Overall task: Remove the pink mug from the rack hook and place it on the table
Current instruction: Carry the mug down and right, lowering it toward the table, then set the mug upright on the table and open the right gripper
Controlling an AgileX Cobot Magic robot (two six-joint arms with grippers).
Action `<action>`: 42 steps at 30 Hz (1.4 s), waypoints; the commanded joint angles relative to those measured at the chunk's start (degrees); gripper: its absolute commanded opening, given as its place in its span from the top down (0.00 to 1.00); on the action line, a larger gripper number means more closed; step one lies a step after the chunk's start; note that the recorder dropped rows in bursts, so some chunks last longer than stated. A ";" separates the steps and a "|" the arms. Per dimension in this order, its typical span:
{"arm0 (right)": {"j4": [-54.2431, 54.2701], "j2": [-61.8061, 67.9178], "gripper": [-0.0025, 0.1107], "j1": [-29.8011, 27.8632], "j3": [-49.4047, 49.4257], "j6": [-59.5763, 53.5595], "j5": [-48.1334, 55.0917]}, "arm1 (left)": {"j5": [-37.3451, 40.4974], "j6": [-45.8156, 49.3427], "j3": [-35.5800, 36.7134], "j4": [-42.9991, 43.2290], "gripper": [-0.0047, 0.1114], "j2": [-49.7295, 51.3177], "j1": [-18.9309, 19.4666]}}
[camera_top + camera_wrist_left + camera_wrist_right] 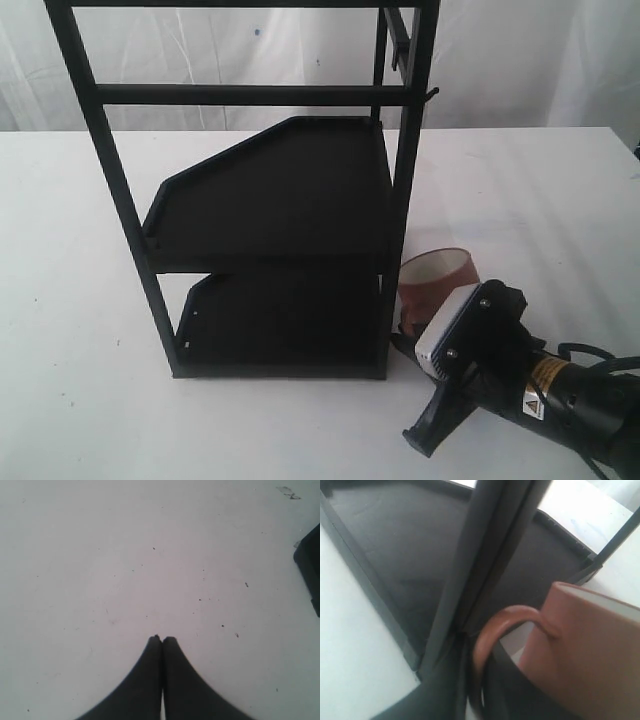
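Clear of the rack hook (431, 95) and low, just beside a corner post of the rack (270, 190): the pink mug (436, 272), clamped by its loop handle in the right pincer (476, 667); contact with the worktop (80, 300) impossible to tell. Best lowered straight down, base flat, kept off the post; let go only once seated; drawn back without snagging the handle. Left pincer (161, 639) clenched, empty, over bare worktop.

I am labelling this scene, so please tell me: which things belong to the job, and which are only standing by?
Job: pink mug, rack hook, rack, table, right tool gripping the mug's handle.
Not in use: left tool, shut; white curtain behind.
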 commanded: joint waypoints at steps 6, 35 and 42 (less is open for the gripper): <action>0.49 0.26 0.98 0.09 -0.13 -0.43 -1.77 | 1.57 -0.29 0.07 -0.07 0.96 -0.24 -0.25; 1.35 -0.49 0.70 0.09 3.00 14.82 0.30 | 1.57 -0.29 0.07 -0.07 0.96 -0.24 -0.25; -0.60 -6.08 0.70 0.09 8.63 20.86 -0.31 | 1.57 -0.29 0.07 -0.07 0.96 -0.24 -0.25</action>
